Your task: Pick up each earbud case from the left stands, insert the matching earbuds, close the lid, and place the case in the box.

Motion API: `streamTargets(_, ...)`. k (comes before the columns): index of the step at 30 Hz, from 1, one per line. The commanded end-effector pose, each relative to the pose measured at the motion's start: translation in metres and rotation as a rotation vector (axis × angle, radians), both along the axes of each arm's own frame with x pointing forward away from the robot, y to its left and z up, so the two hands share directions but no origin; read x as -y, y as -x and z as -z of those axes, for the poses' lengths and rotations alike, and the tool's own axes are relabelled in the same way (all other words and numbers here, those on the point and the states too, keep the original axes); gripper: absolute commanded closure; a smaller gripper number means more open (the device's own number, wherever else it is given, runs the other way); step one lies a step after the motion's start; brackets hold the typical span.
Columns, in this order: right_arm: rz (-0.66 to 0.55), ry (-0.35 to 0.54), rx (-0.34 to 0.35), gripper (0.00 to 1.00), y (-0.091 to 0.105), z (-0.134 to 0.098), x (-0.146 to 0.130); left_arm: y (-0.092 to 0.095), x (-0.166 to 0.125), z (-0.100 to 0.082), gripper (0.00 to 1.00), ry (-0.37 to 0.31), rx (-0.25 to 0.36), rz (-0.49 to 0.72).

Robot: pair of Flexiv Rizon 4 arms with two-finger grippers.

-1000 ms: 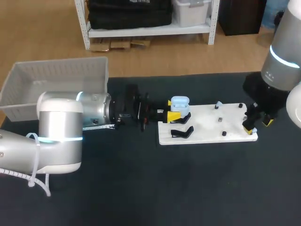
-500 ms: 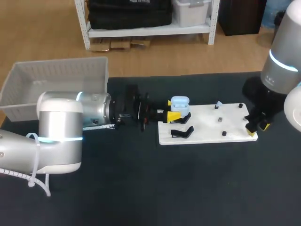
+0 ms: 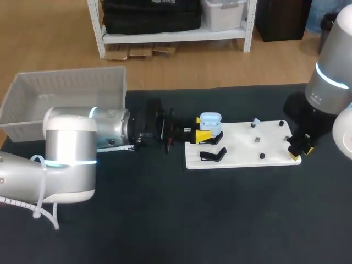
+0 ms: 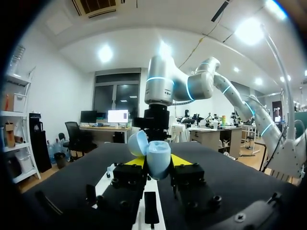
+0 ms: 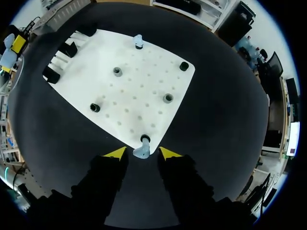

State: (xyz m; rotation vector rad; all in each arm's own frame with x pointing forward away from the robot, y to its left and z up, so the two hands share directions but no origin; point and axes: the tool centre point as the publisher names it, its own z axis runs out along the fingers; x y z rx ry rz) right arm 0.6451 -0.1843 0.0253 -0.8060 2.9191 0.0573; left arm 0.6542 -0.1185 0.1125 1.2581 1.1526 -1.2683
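Observation:
My left gripper [image 3: 202, 128] reaches in from the left and is shut on a pale blue earbud case [image 3: 210, 121] at the white board's [image 3: 242, 144] left end. The case [image 4: 158, 160] sits between the yellow tips with its lid [image 4: 138, 143] open. My right gripper [image 5: 142, 153] hangs over the board's front right corner, open, its tips on either side of a pale blue earbud [image 5: 140, 152] that rests on a peg, with small gaps on both sides. A second earbud [image 5: 138, 40] stands on a peg at the board's far edge.
Three black stands [image 5: 69, 48] [image 5: 52, 75] sit at the board's left end, one of them [image 3: 212, 155] just in front of the held case. Several short dark pegs [image 5: 168, 97] dot the board [image 5: 144, 76]. A white bin [image 3: 66, 93] stands at the back left.
The right gripper's fingers have drawn closer together around the corner earbud, and the gripper has shifted slightly. The left arm and the case have not moved.

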Motion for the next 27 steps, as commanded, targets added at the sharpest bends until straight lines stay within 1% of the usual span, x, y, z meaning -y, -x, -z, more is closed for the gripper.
streamTargets(1,0.001,-0.002,0.004,0.61,-0.0009,0.0035,0.0,0.0011,0.0004,0.001,1.0,0.003,0.003,-0.006)
streamTargets(8,-0.001,-0.002,0.007,0.65,-0.0025,0.0036,-0.0009,0.0011,0.0004,0.001,1.0,0.003,0.003,-0.006)
streamTargets(9,-0.002,-0.001,0.007,0.67,-0.0022,0.0038,-0.0011,0.0011,0.0004,0.001,1.0,0.003,0.003,-0.006)
streamTargets(10,-0.003,0.0,0.006,0.71,-0.002,0.004,-0.0013,0.0011,0.0004,0.001,1.0,0.003,0.003,-0.006)
streamTargets(14,-0.003,0.004,0.006,0.75,-0.0009,0.004,-0.0012,0.0011,0.0004,0.001,1.0,0.003,0.003,-0.006)
streamTargets(20,0.003,0.006,0.011,0.76,0.0007,0.0031,-0.0003,0.0011,0.0004,0.001,1.0,0.003,0.003,-0.006)
streamTargets(27,0.007,0.01,0.026,0.73,0.0008,0.0002,0.0005,0.0011,0.0004,0.001,1.0,0.003,0.003,-0.006)
